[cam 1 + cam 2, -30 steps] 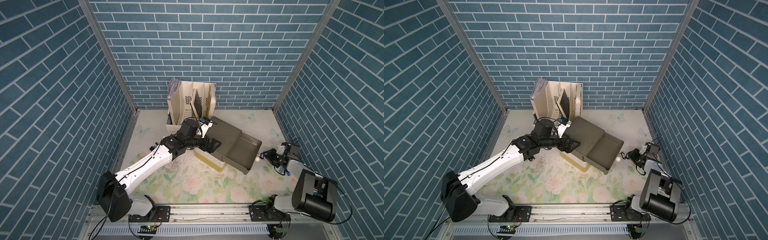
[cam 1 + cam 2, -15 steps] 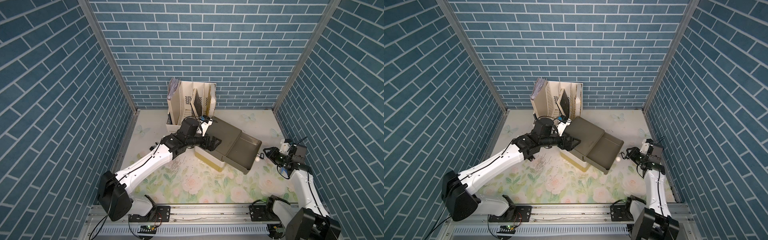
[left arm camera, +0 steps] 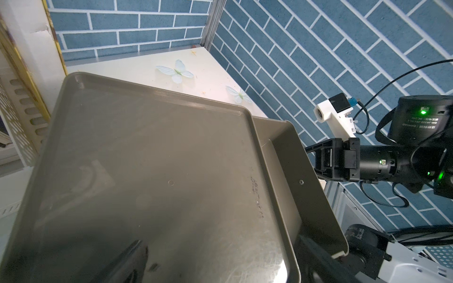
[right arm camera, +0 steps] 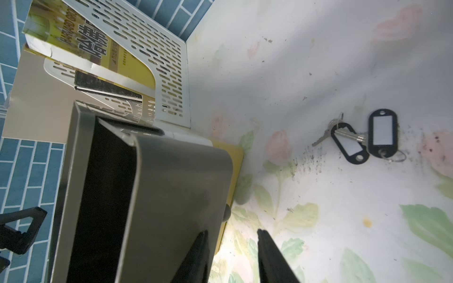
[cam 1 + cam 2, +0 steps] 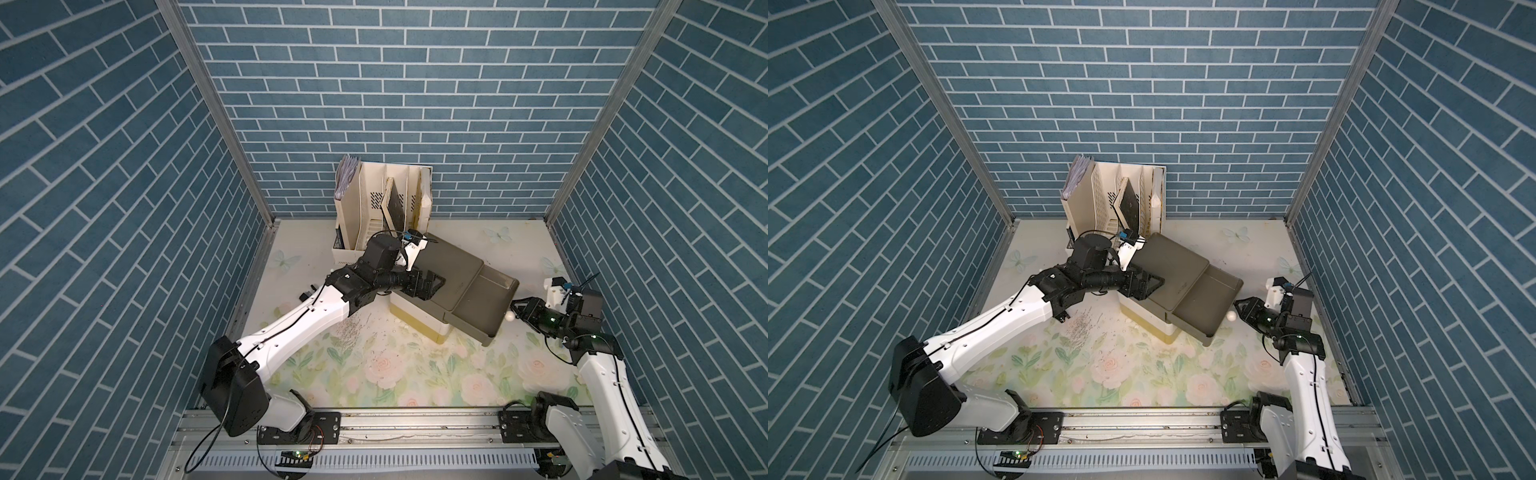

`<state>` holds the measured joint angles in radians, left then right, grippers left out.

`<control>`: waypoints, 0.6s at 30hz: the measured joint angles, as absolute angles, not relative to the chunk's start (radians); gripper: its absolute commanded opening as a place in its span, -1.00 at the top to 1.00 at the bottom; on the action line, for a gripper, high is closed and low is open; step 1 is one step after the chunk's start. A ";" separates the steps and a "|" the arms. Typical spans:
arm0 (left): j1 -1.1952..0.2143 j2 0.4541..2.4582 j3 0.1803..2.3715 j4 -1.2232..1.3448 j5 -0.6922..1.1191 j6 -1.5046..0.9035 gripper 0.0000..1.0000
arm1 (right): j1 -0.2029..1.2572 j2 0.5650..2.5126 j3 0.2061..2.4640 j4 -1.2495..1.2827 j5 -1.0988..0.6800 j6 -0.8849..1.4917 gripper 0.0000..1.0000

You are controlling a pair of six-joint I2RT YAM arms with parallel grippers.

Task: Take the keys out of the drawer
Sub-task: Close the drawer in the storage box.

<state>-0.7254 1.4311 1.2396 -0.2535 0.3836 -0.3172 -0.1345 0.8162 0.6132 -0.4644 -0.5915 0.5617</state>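
Observation:
The grey drawer stands pulled out of the small cabinet; what shows of its inside looks dark and bare in both top views. Two keys with black tags lie on the floral mat outside it, seen only in the right wrist view. My right gripper is open at the drawer's front, close to the round knob, with only mat between its fingers. My left gripper hovers wide open above the cabinet's top.
A cream file holder with books stands behind the cabinet against the back wall. Brick-patterned walls close in on three sides. Dark specks are scattered on the mat in front of the cabinet.
My right arm has risen from a folded pose and its gripper has moved closer to the drawer front. The left arm and the drawer have hardly moved.

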 measured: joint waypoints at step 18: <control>-0.725 1.431 1.240 -0.252 0.385 -0.324 -0.99 | 0.040 0.867 0.655 -0.386 -0.560 0.665 0.29</control>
<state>-0.7254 1.4307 1.2396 -0.2523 0.3855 -0.3237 0.0402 0.8665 0.6552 -0.3859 -0.5602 0.6647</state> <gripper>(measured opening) 0.997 0.354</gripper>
